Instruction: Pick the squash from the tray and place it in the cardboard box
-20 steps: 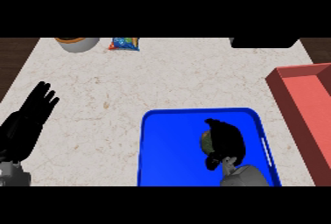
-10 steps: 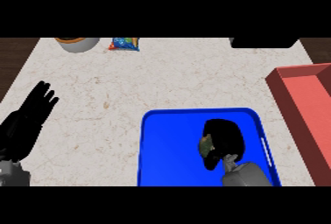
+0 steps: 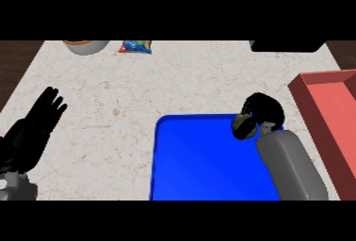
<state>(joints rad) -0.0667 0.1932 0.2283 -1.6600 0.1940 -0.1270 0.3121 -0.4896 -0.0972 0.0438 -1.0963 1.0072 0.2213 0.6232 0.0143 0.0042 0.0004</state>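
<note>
Right hand (image 3: 262, 109) now raised to blue tray's (image 3: 201, 164) far corner, fingers curled round squash (image 3: 241, 124), left hand (image 3: 40, 118) open.

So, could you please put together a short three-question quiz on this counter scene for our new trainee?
1. True or false: the black right hand is curled round the small dark green squash.
2. Which side of the flat blue rectangular tray does the reddish-brown cardboard box stand on? A) the view's left B) the view's right C) below it
3. Fill in: the black left hand rests open with fingers up near the view's ___ edge.

Key
1. True: the fingers curl round the squash at the tray's upper right corner.
2. B.
3. Left.
</note>
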